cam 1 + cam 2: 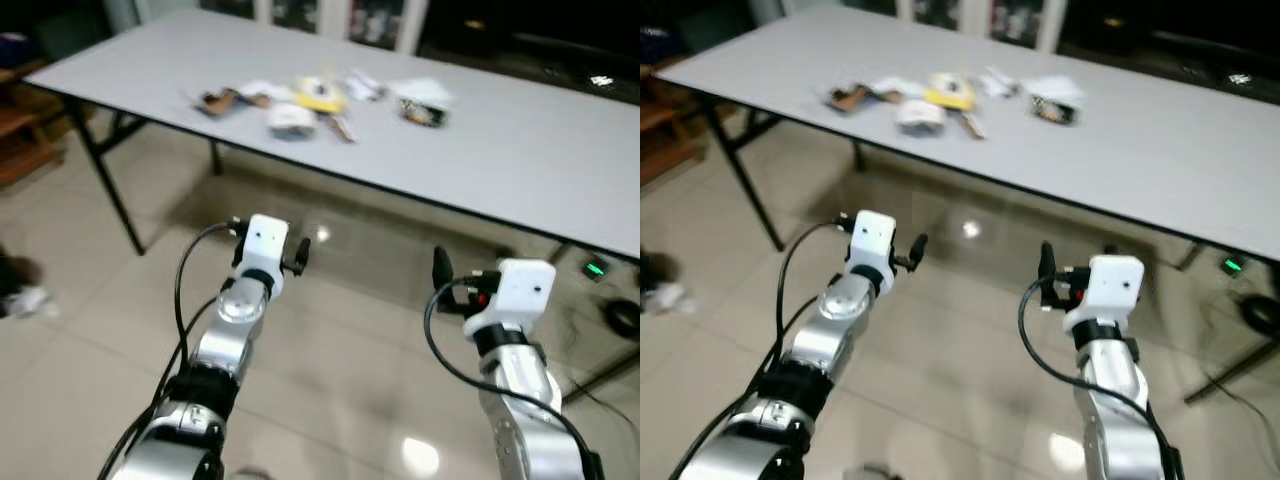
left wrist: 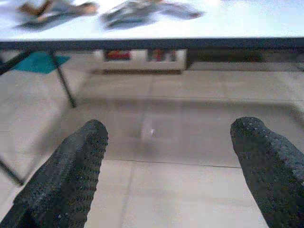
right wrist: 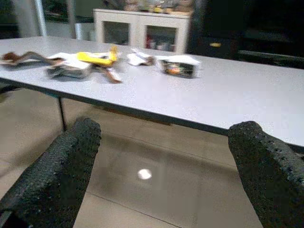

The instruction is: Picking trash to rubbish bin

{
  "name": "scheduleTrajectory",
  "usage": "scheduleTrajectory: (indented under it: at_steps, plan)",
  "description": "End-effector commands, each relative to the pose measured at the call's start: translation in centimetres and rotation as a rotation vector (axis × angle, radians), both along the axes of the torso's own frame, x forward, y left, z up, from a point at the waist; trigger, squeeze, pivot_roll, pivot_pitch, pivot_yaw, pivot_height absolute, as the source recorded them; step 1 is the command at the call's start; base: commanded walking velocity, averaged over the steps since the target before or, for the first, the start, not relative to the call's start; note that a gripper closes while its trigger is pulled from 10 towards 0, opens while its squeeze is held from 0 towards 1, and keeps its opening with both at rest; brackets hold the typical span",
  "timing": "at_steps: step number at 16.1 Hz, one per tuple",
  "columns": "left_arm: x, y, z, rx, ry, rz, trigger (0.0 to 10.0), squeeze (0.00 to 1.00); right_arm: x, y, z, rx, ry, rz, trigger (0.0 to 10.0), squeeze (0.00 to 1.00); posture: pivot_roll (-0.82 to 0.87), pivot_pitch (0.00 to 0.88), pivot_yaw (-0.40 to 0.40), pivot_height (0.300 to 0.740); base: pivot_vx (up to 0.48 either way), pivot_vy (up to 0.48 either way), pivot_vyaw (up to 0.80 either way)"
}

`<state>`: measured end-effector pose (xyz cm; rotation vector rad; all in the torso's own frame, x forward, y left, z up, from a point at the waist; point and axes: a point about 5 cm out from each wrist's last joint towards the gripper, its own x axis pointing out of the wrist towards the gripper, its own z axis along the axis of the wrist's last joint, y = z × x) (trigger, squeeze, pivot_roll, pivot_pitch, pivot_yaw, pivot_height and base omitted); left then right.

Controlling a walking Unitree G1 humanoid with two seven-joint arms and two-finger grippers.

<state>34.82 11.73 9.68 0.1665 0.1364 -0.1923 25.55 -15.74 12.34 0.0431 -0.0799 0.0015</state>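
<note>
2 grippers, left [image 1: 297, 252] and right [image 1: 440, 266], hang short of the bench [image 1: 520, 160] with fingers spread and empty, so step closer before reaching for the trash [image 1: 320, 100].

Trash [image 1: 320, 100] on table [image 1: 520, 150], ahead.

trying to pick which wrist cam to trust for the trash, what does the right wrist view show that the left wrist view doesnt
Right wrist view alone: the tabletop from above its edge, with the yellow wrapper, a printed packet and the white cabinet behind.

Left wrist view alone: a teal thing on the floor; the trash is a blurred strip along the edge.

Both: two open black fingers, the grey table, tiled floor.
</note>
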Motion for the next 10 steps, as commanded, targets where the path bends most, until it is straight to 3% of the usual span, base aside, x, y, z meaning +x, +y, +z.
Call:
scheduleTrajectory:
  at_steps: [1, 10]
  plan:
    - [0.11, -0.37, 0.18, -0.008, 0.002, -0.005, 10.0, 0.0, -0.16, -0.76, 0.31, -0.011, -0.013, -0.027, 10.0, 0.0, 0.19, 0.055, -0.065, 0.74, 0.442, 0.0, 0.0]
    - [0.16, -0.52, 0.28, 0.01, -0.009, -0.023, 10.0, 0.0, -0.28, -0.67, 0.51, -0.031, -0.023, -0.036, 10.0, 0.0, 0.19, 0.057, -0.06, 0.74, 0.455, 0.0, 0.0]
